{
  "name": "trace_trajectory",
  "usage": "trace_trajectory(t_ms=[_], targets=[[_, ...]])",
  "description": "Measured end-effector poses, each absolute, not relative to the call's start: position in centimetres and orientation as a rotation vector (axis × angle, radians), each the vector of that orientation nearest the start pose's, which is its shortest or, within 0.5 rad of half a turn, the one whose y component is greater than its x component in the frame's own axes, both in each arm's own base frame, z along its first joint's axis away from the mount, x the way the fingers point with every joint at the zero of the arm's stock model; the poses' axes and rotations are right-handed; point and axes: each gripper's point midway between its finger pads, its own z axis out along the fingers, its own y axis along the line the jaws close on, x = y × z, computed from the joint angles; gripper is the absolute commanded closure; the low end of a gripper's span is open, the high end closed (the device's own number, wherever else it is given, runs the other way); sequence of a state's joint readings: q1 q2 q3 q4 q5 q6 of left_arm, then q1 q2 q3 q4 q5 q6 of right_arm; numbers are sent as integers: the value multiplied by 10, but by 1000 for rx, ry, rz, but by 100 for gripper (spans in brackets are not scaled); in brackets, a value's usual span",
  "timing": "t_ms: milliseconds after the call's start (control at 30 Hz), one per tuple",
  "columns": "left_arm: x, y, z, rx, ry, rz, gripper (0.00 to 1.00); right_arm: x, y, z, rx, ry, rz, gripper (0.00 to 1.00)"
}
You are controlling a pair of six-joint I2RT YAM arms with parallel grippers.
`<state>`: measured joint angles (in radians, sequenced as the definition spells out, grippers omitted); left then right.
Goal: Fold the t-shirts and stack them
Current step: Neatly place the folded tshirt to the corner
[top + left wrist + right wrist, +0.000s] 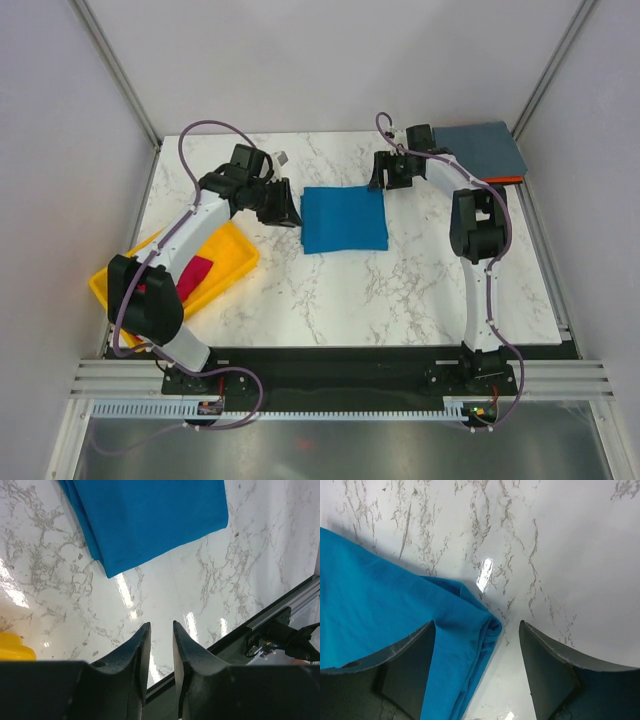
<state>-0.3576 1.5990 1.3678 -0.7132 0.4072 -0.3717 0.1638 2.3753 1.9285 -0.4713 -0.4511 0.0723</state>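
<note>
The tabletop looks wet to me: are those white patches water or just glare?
Just glare: in the left wrist view, light reflects as white streaks on the glossy marble table near the blue t-shirt; in the right wrist view, one small bright spot sits close to the shirt's folded corner; the top external view is evenly lit, with only faint, soft shadows.

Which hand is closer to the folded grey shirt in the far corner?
Right. The right hand sits just left of the grey shirt; the left hand is just left of the blue shirt.
</note>
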Motion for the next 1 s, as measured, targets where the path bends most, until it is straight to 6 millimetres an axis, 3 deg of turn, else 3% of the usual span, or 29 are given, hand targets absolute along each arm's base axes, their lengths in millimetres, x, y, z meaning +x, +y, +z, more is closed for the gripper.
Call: trace_trajectory(t_ms=[267,867,967,1000], targets=[[333,-213,183,175,2532,-804,69,541,171,35,-420,2442,670,26],[329,-214,181,191,2533,-818,71,532,183,32,-536,2437,669,31],[329,-214,180,191,2533,-819,71,532,181,31,-542,2437,659,38],[329,-214,181,191,2533,-820,71,532,181,31,-542,2440,653,48]])
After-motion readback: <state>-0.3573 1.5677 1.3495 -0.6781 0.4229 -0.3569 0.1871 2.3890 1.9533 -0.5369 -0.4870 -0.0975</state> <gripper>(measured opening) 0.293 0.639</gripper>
